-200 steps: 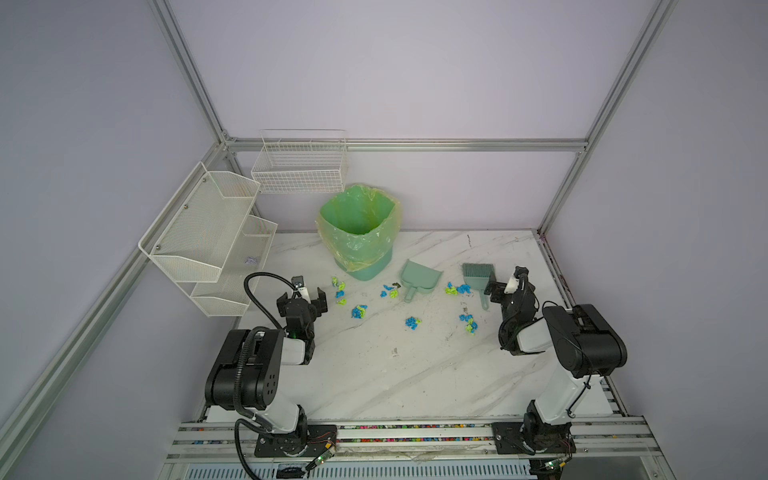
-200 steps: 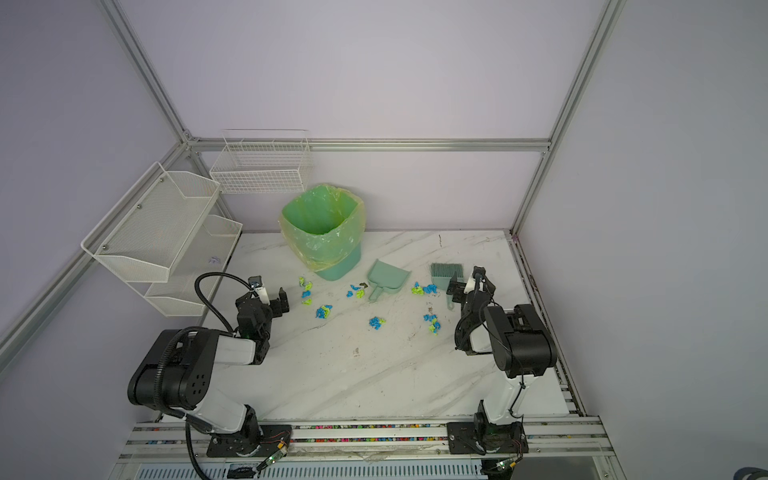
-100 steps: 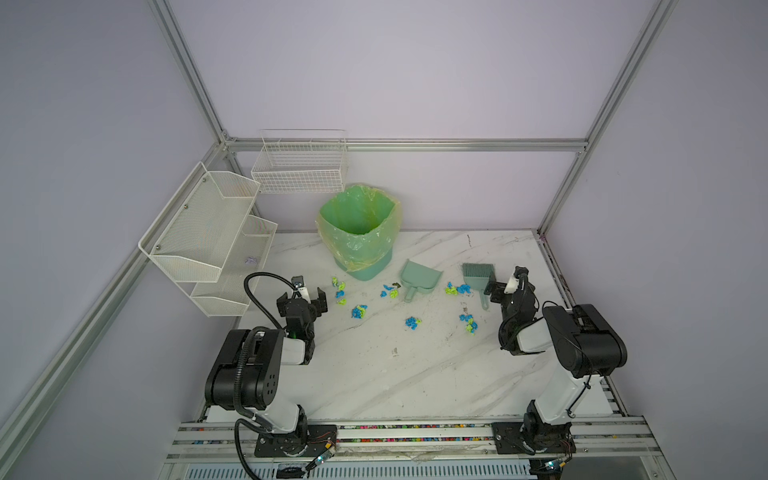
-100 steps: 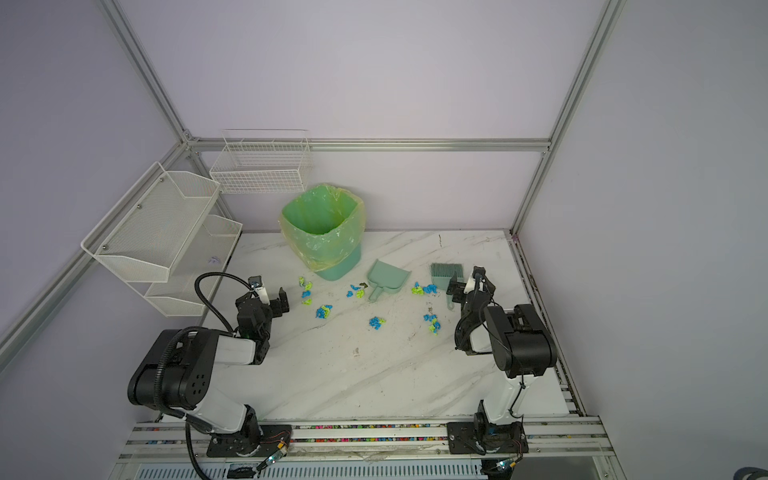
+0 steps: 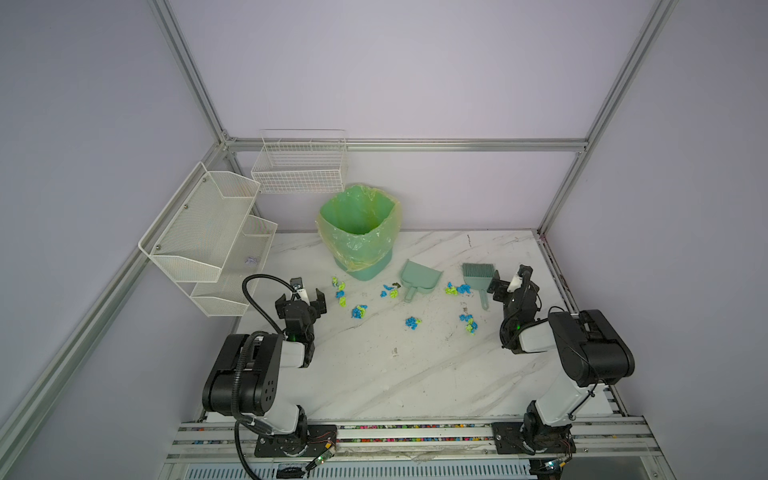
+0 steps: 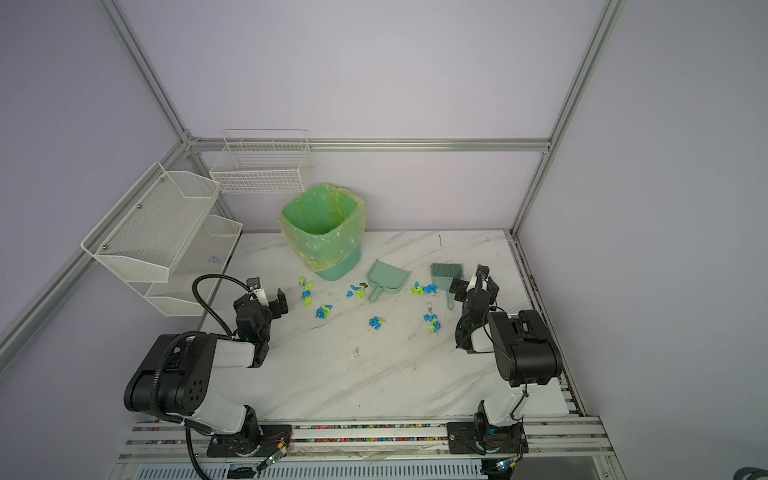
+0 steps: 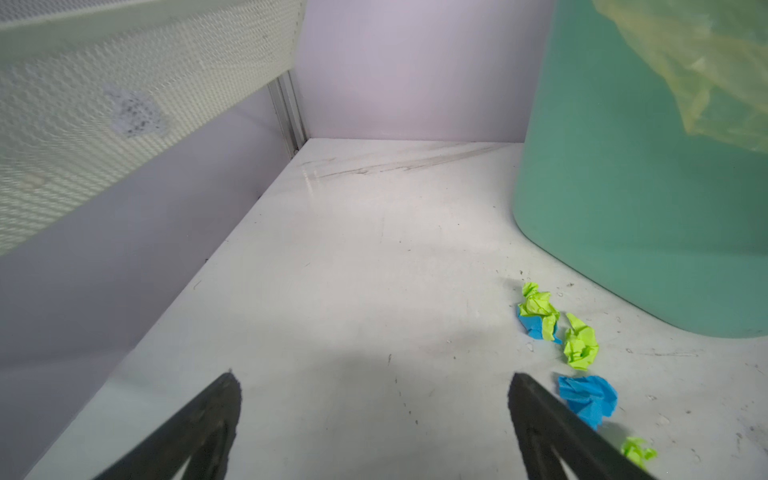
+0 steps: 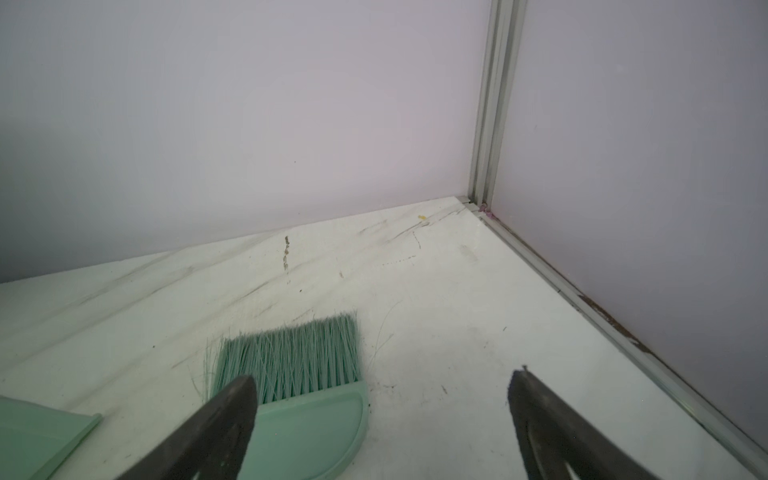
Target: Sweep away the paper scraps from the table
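Nothing has moved since the earlier frames; arms and items sit as they did. Near the right edge of the table [image 5: 374, 374] the right gripper [image 5: 509, 282] hangs spread wide and empty. The brush [image 5: 478, 274] lies just beside it on the side toward the middle, bristles toward the back edge and handle toward the front edge, so the right arm is much the nearer. By the left edge the left gripper [image 5: 300, 300] is likewise spread and empty. Between the two, the paper scraps [image 5: 359, 311] lie in small clumps in front of the bin [image 5: 357, 232] and around the dustpan [image 5: 419, 279]. The right wrist view shows the bristles past one finger [image 8: 224, 415] but no handle; both top views show it. The left wrist view and both top views show scraps near the bin's foot.
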{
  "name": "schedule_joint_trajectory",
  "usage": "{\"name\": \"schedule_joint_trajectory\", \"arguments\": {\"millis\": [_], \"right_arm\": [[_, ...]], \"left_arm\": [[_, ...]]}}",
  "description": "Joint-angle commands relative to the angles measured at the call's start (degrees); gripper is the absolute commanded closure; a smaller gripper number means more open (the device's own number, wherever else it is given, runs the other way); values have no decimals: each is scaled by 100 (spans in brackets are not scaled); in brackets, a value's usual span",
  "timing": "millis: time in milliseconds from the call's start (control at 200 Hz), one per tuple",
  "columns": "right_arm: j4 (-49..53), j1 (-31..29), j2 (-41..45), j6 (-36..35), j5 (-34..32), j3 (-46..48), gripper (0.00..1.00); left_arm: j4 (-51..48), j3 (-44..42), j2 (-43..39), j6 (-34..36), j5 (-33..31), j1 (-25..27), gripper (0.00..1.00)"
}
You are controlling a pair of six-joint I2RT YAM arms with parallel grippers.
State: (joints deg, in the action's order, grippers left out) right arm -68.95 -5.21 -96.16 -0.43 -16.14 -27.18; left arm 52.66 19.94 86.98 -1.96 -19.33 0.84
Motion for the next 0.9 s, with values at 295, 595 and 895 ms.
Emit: {"name": "schedule_joint_trajectory", "arguments": {"millis": [295, 595, 895], "right_arm": [[2811, -24, 863, 1104, -365, -1505, 3], [4679, -28, 870, 1549, 259, -2501, 3], [6149, 70, 574, 2111, 1149, -3362, 3]], "left_arm": [[-1729, 523, -1782, -499, -1623, 791, 0], [-4081, 2308, -2842, -1395, -1110, 1938, 0], [-5263, 4834, -1005, -2411, -401, 3400, 0]]}}
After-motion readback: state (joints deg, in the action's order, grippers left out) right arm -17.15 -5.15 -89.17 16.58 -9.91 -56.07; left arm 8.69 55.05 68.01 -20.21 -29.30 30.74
